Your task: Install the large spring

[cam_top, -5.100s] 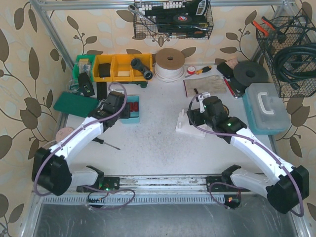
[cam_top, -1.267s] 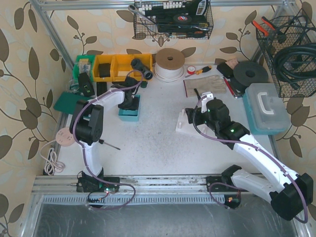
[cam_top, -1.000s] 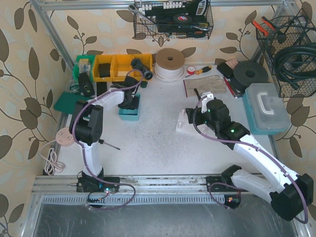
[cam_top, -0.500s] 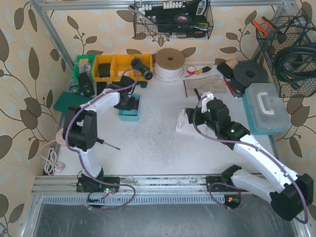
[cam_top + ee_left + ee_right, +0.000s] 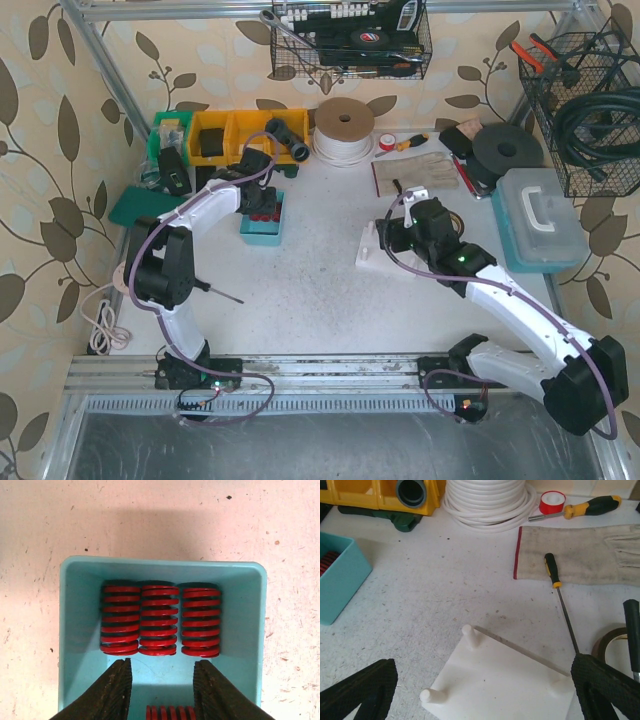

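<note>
A teal bin holds three red springs lying side by side. A fourth red spring shows at the frame's bottom edge, between my left fingers. My left gripper is open above the bin's near half, touching no spring. In the top view it hovers over the bin. The white base plate has upright pegs. My right gripper is open wide over the plate and holds nothing. It also shows in the top view beside the plate.
Yellow bins and a white cable coil stand behind the teal bin. A glove, a yellow-handled screwdriver and red tape lie beyond the plate. A teal toolbox stands at the right. A small screwdriver lies left of centre.
My left wrist has shifted slightly over the bin, uncovering the red springs in the top view. Its elbow has swung left. The right arm has barely moved.
</note>
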Available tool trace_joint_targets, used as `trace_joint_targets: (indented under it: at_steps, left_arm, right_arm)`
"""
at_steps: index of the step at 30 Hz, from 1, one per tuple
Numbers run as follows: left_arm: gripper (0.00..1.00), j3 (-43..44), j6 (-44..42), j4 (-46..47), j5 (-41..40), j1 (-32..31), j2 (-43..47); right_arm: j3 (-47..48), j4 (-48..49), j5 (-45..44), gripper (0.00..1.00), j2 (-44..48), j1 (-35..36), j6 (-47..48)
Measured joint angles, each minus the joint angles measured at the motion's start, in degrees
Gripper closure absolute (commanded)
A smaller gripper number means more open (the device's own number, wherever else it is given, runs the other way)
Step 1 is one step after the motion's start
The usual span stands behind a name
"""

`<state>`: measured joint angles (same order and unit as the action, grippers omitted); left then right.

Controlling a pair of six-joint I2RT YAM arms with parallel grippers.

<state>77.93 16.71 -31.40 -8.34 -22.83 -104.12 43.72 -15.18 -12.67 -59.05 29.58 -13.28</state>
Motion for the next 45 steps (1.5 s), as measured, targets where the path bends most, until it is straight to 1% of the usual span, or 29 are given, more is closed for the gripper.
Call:
trace_joint_targets:
  at_steps: [3, 6, 9, 10, 11, 13, 17, 19, 20, 23, 30, 37, 41, 45]
  left_arm:
    - [0.58, 0.04, 0.83, -0.28, 0.68, 0.0, 0.0]
    - [0.59, 1.51, 1.51, -3.58, 1.81, 0.0, -0.04]
    - [0.63, 4.24, 1.62, -6.69, 1.99, 0.0, -0.04]
    - [0.67, 4.94, 1.68, -7.32, 1.97, 0.0, -0.04]
    - [0.7, 5.55, 1.86, -8.07, 1.95, 0.0, -0.04]
    - [0.72, 6.75, 2.6, -9.57, 1.88, 0.02, -0.42]
    - [0.67, 9.86, 3.17, -12.24, 3.61, 0.02, -3.74]
    - [0.66, 11.37, 3.1, -13.49, 4.61, 0.02, -6.23]
    - [0.67, 11.85, 2.99, -13.99, 5.09, 0.02, -7.37]
    - [0.77, 12.57, 2.51, -14.95, 5.97, 0.02, -10.05]
    - [0.89, 13.25, 1.25, -11.85, 5.92, 0.02, -10.58]
    - [0.91, 11.17, 0.9, -3.41, 7.06, 0.02, -10.14]
    - [0.95, 9.79, 0.28, -1.01, 7.85, 0.02, -10.14]
    - [0.96, 8.2, -0.33, 0.15, 9.14, 0.02, -10.14]
  right_arm:
    - [-0.02, -0.35, -1.05, 0.05, 0.0, 0.0, -1.57]
    - [1.05, -4.48, -1.49, 0.05, 0.28, 0.0, -4.09]
    - [4.02, -9.94, -1.51, 0.05, 1.81, 0.0, -7.15]
    - [5.46, -11.91, -1.66, 0.05, 2.49, 0.02, -8.09]
    - [7.54, -14.38, -2.12, 0.05, 3.04, 0.04, -9.09]
    - [12.28, -18.99, -3.1, 0.05, 3.54, 0.04, -10.27]
    - [21.9, -28.41, -5.25, 0.05, 2.8, 0.04, -10.43]
    - [24.92, -32.2, -6.03, 0.05, 2.08, 0.04, -10.19]
    - [25.99, -34.05, -6.29, 0.05, 1.64, 0.04, -10.03]
    - [26.95, -38.07, -6.45, 0.05, 0.63, 0.04, -9.46]
    - [28.74, -43.32, -7.21, 0.05, -3.61, 0.02, -6.45]
    - [30.62, -46.9, -9.09, 0.06, -6.54, 0.04, -5.29]
    - [33.57, -48.37, -10.73, 0.06, -7.08, 0.02, -5.31]
    - [34.42, -49.18, -11.69, 0.06, -6.14, 0.04, -5.84]
